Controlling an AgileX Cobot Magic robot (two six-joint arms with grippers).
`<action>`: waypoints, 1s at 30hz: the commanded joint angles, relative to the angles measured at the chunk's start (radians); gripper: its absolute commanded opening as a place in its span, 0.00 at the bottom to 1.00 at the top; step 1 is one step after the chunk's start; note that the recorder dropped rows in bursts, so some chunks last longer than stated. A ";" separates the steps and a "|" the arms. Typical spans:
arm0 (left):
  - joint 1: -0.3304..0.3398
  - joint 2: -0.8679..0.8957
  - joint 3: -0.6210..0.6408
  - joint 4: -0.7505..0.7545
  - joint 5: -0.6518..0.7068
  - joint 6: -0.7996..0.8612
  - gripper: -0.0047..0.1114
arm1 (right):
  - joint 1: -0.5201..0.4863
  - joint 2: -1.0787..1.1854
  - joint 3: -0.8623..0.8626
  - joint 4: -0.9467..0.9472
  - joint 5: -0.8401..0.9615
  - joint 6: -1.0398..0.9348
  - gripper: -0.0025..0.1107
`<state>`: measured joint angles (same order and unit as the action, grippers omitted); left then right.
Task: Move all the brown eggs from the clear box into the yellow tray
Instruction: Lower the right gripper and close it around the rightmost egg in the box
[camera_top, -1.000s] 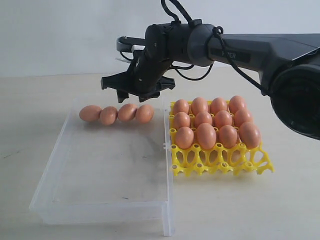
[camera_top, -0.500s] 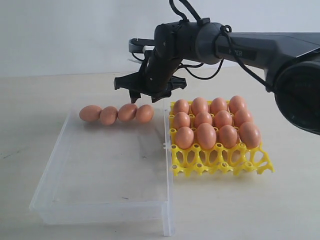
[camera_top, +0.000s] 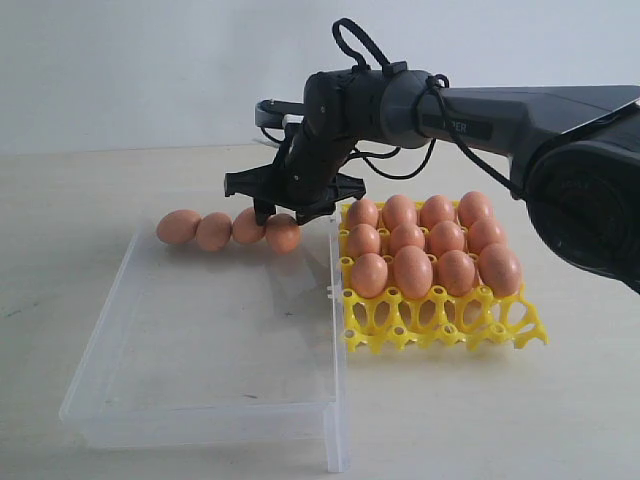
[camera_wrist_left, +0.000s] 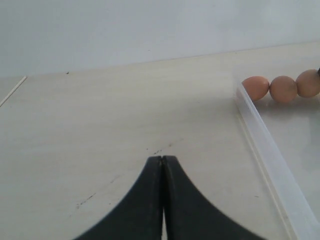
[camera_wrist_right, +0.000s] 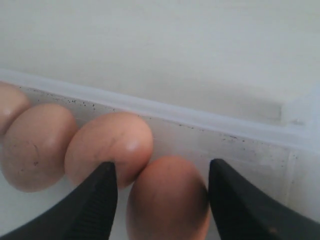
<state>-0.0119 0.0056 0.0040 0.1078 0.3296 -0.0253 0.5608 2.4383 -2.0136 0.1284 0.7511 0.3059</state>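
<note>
1. Your right gripper (camera_top: 284, 213) had its fingers wide, one each side of the end egg (camera_top: 283, 238);
2. That egg lay with three more brown eggs (camera_top: 214, 231) by the far wall of the clear box (camera_top: 200, 420); twelve sat in the yellow tray (camera_top: 440, 325);
3. Your left gripper (camera_wrist_left: 163, 167) was pinched closed, holding nothing.

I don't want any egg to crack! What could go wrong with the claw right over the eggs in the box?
The open right claw straddles the end egg, which touches its neighbour egg; one finger might shove that neighbour rolling. The end egg lies near the clear box wall, so the other finger could catch the plastic. In the yellow tray only the front cups look empty, so a carried egg might bump eggs already seated.
</note>
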 joint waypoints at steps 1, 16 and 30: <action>0.001 -0.006 -0.004 -0.003 -0.012 -0.004 0.04 | -0.004 0.021 0.000 -0.008 0.023 0.000 0.50; 0.001 -0.006 -0.004 -0.003 -0.012 -0.004 0.04 | -0.002 0.027 0.000 -0.013 0.109 -0.060 0.50; 0.001 -0.006 -0.004 -0.003 -0.012 -0.004 0.04 | -0.002 0.023 0.000 -0.055 0.116 -0.074 0.50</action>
<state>-0.0119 0.0056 0.0040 0.1078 0.3296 -0.0253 0.5649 2.4599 -2.0200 0.1175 0.8603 0.2354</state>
